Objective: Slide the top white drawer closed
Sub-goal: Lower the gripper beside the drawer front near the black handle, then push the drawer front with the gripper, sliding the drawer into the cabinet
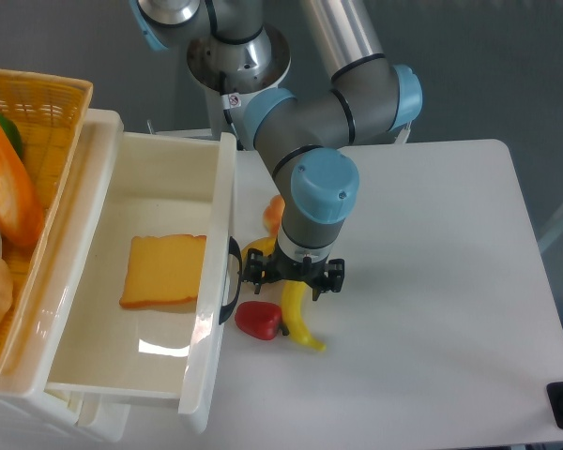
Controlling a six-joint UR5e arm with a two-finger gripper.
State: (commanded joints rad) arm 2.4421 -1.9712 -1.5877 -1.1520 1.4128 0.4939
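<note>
The top white drawer (212, 319) stands pulled far out of its cabinet at the left, its tall front panel facing right. Its curved black handle (233, 281) sits on that panel. A yellow-orange slice (164, 270) lies flat inside. My gripper (295, 279) points straight down just to the right of the handle, touching it. Its black fingers splay out on both sides of the wrist, so it looks open and empty. The fingertips are visible on both sides of the wrist.
A yellow banana (298, 321) and a red pepper (258, 321) lie on the white table (432, 281) under and beside my gripper. An orange item (275, 213) lies behind them. A yellow wicker basket (39, 105) with food sits on the cabinet. A second drawer (96, 415) peeks out below.
</note>
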